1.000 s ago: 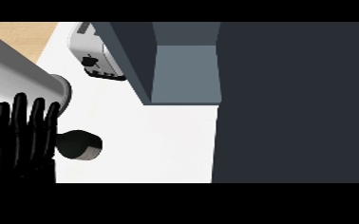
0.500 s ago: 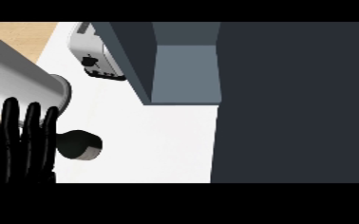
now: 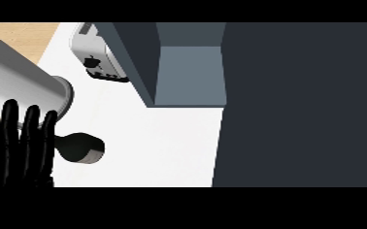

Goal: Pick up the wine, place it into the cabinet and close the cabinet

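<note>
Left hand (image 3: 27, 148): I'm holding fingers straight up, gripping nothing, lower left.
Wine: can't tell; dark round thing (image 3: 80, 148) sitting just beside my fingers on surface (image 3: 158, 145).
Cabinet (image 3: 188, 75): standing open.

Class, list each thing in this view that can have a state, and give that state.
Dark grey box-shaped cabinet: open.
Dark round wine bottle: on the white counter, outside the cabinet.
Black left hand: open, fingers straight, beside the bottle.
Right hand: out of view.
</note>
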`<move>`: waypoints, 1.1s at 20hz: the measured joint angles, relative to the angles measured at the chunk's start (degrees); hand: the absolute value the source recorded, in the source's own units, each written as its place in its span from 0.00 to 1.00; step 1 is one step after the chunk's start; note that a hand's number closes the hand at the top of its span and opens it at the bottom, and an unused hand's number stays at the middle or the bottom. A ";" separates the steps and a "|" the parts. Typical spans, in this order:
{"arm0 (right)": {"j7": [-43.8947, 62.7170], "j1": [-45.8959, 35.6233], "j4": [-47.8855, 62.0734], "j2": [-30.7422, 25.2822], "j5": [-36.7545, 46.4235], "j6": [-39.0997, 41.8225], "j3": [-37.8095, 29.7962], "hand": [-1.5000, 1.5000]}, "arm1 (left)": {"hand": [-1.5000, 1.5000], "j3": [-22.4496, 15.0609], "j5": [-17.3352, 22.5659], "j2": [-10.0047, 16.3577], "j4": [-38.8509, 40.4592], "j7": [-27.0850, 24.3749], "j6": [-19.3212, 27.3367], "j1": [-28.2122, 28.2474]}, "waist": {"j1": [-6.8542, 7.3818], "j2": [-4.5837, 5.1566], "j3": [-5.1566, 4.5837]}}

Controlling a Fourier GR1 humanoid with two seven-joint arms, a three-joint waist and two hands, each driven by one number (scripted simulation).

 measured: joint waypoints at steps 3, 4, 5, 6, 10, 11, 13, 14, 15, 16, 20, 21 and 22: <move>0.91 -0.02 -0.55 0.30 0.73 -0.69 0.56 0.00 | 0.00 1.97 0.12 1.57 -0.36 1.18 0.13 0.78 | 0.04 -0.06 -0.01; 0.80 0.31 -0.63 0.18 0.74 -0.49 0.34 0.00 | 0.00 3.10 0.27 2.00 -0.34 1.09 -0.02 0.75 | 0.01 -0.05 -0.01; 0.87 -0.05 -0.55 0.08 0.80 -0.42 -0.06 0.00 | 0.00 3.33 0.29 2.11 -0.34 1.17 0.22 0.85 | 0.03 -0.04 -0.01; 1.75 -1.21 -0.55 0.17 0.90 -0.88 0.02 0.00 | 0.00 3.36 0.33 2.50 -0.45 1.05 0.29 1.55 | 0.15 -0.06 -0.01; 1.61 -1.16 -0.59 -0.30 0.87 -0.28 -1.57 0.00 | 0.00 7.41 1.03 4.75 -0.94 2.85 -0.18 2.26 | 0.16 -0.07 -0.01; 1.76 -1.78 -0.52 -0.28 0.87 -0.39 -2.04 0.00 | 0.00 7.92 1.26 4.88 -0.99 2.30 -0.20 2.68 | 0.23 -0.07 -0.02; 1.57 -1.46 -0.58 0.00 0.99 -0.50 -1.77 0.00 | 0.00 10.19 2.43 5.62 -1.22 1.67 -0.69 3.61 | 0.26 -0.09 -0.03; 2.32 -1.73 -0.74 0.06 1.06 -0.83 -1.35 0.00 | 0.00 11.49 3.56 5.88 -1.48 1.47 -0.93 4.10 | 0.26 -0.10 -0.05; 2.85 -2.24 -0.75 -0.03 1.08 -0.94 -1.65 0.00 | 0.00 13.40 5.69 6.21 -1.80 0.47 -1.55 4.81 | 0.31 -0.10 -0.07; 2.94 -2.24 -0.82 0.21 1.19 -1.14 -0.99 0.00 | 0.00 14.44 6.82 6.25 -2.24 0.20 -1.79 5.16 | 0.28 -0.10 -0.07; 3.29 -1.95 -1.09 0.20 1.13 -0.97 -1.27 0.00 | 0.00 20.00 12.96 6.48 -3.26 -2.02 -4.37 7.76 | 0.22 -0.09 -0.08; 3.63 -2.32 -1.07 0.27 1.17 -1.05 -1.03 0.00 | 0.00 21.51 14.13 6.50 -2.94 -1.95 -4.94 7.50 | 0.18 -0.07 -0.07; 3.41 -1.92 -1.13 0.43 1.23 -1.10 -0.68 0.00 | 0.00 22.43 15.65 5.96 -2.25 -3.48 -5.95 8.48 | 0.17 -0.08 -0.08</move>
